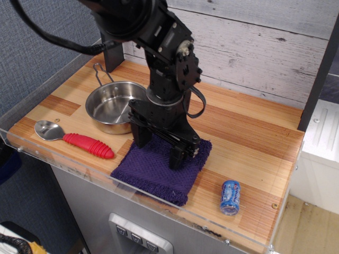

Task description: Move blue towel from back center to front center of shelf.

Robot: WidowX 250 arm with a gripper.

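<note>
Pressing down on the blue towel [159, 172], our fingers [158, 150] stand spread wide, both tips planted on the cloth's rear half, not pinching it. The towel lies mostly ahead of the fingers, its front edge at the worktop [254, 159] rim (slightly overhanging, it seems). The steel pan [114, 107] sits just behind and beside the fingers, the blue can [230, 197] off to their other side. We judge the move nearly done: only lifting away remains.

blue towel [153, 172]: dark indigo-purple | shelf [254, 143]: light and reddish-brown striped planks | spoon [74, 139]: red handle, silver bowl | can [230, 197]: blue, white marks | gripper [159, 148]: black
</note>
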